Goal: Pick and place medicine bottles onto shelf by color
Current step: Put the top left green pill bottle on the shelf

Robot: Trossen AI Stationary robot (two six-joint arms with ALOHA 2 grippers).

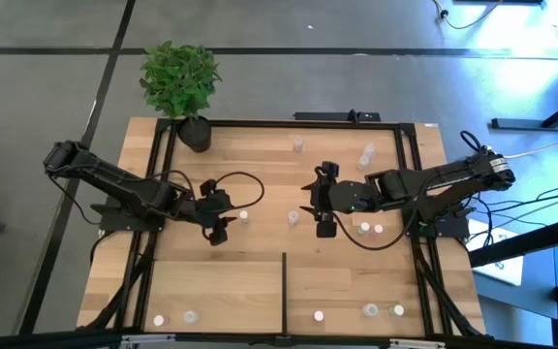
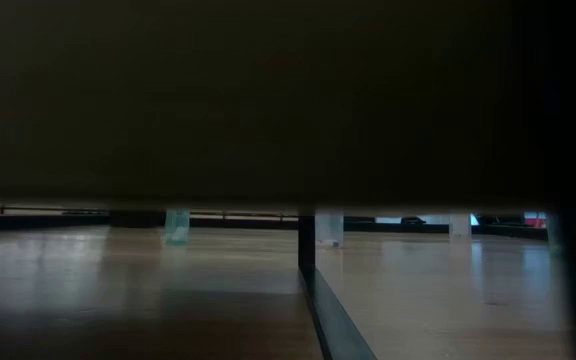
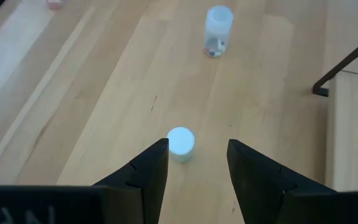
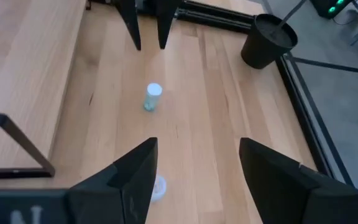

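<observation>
Several tiny medicine bottles stand upright on the light-wood shelf. One white-topped bottle stands just ahead of my left gripper, in line with the gap between its open fingers and untouched. A second bottle stands farther on. It lies close below my right gripper, which hangs open above the shelf's middle and faces the left gripper. In the right wrist view this bottle shows beside one finger. The low view shows no gripper.
A black plant pot stands at the far left corner. More bottles stand at the far side, by the right arm, and along the near edge. A short black divider bar rises near the front middle.
</observation>
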